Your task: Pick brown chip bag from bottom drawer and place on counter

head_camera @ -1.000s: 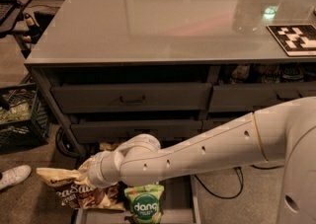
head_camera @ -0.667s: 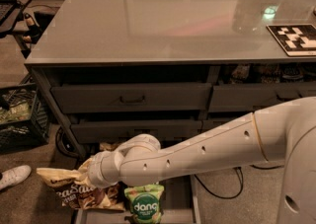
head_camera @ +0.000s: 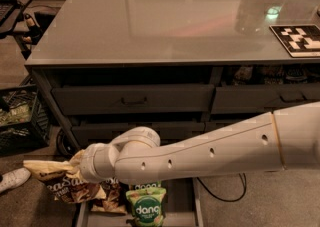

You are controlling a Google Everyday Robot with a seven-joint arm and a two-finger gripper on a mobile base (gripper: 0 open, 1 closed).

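Observation:
The brown chip bag (head_camera: 56,182) with white "Sea Salt" lettering hangs tilted at the lower left, partly past the left edge of the open bottom drawer (head_camera: 184,205). My gripper (head_camera: 79,165) sits at the bag's upper right corner, shut on it, and the white wrist covers most of the fingers. My arm reaches in from the right, across the front of the drawer cabinet. The glossy grey counter (head_camera: 165,16) lies above.
A green "dang" bag (head_camera: 146,207) stands in the drawer beside another brown bag (head_camera: 113,199). A black crate (head_camera: 20,118) and a white shoe (head_camera: 12,179) are on the floor at left. A black-and-white marker board (head_camera: 300,38) lies on the counter's right side.

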